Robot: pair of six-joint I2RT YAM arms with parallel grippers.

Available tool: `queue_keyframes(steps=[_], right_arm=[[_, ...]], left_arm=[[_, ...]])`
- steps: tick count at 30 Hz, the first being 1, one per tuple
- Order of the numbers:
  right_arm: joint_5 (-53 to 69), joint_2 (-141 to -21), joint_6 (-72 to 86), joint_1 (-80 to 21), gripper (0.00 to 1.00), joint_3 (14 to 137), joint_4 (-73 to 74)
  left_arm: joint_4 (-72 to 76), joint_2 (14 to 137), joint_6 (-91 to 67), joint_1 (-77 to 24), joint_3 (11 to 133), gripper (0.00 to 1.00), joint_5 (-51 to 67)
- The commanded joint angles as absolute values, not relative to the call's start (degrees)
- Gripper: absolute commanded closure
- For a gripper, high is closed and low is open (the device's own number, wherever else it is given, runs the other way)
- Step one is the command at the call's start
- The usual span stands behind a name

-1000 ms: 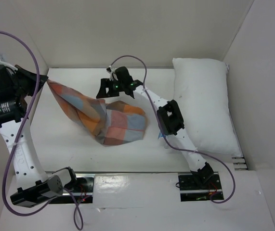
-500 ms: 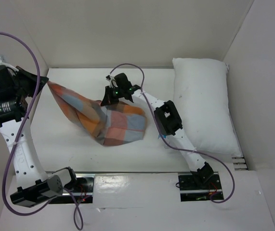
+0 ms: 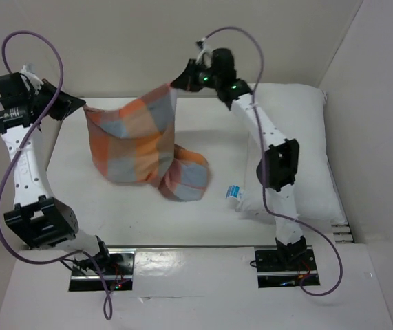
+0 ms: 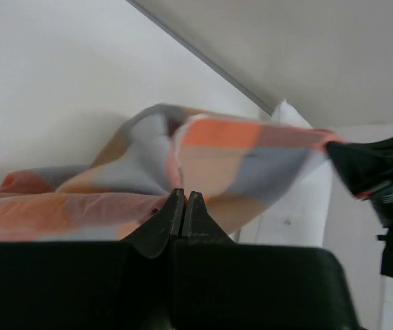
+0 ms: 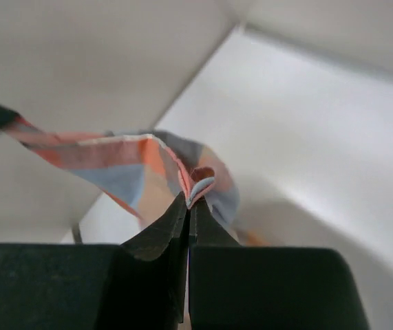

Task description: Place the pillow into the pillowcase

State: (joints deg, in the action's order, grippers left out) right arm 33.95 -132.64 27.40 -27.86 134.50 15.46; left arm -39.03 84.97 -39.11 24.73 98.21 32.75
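Note:
The checked pillowcase [image 3: 137, 141] hangs stretched in the air between both grippers, its lower end bunched on the table. My left gripper [image 3: 79, 107] is shut on its left top corner; in the left wrist view the fingertips [image 4: 184, 197] pinch the orange cloth [image 4: 237, 151]. My right gripper [image 3: 179, 81] is shut on the right top corner; in the right wrist view the tips [image 5: 193, 201] clamp a folded hem of the pillowcase [image 5: 127, 161]. The white pillow [image 3: 303, 137] lies along the right wall, its blue-and-white label [image 3: 232, 192] at the near left edge, partly hidden by the right arm.
White walls [image 3: 182, 41] close in the table [image 3: 107, 206] at the back and both sides. Both arm bases and purple cables [image 3: 3, 206] sit along the near edge. The right arm's forearm [image 3: 279, 165] crosses over the pillow's left side.
The right gripper has shut on the pillowcase's edge and lifted it up and back to the right. The left arm sank a little and shifted right. The cloth now hangs spread between them.

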Motion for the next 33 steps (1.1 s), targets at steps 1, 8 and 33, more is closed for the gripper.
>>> queue_keyframes(steps=[1, 8, 33], right_arm=[[33.14, -117.97, 27.16, -19.53, 1.0, 132.74, 8.37], [35.15, -104.88, 28.65, -11.51, 1.0, 126.97, -3.21], [-1.14, -43.07, 13.45, -7.38, 1.0, 58.18, 8.44]], left_arm=[[-31.39, 83.23, -39.81, 25.05, 106.07, 1.0, 44.89], [-5.4, 81.05, -55.0, 25.05, 107.07, 1.0, 60.36], [-26.14, 97.79, -31.57, 13.2, 87.15, 0.3, 41.16]])
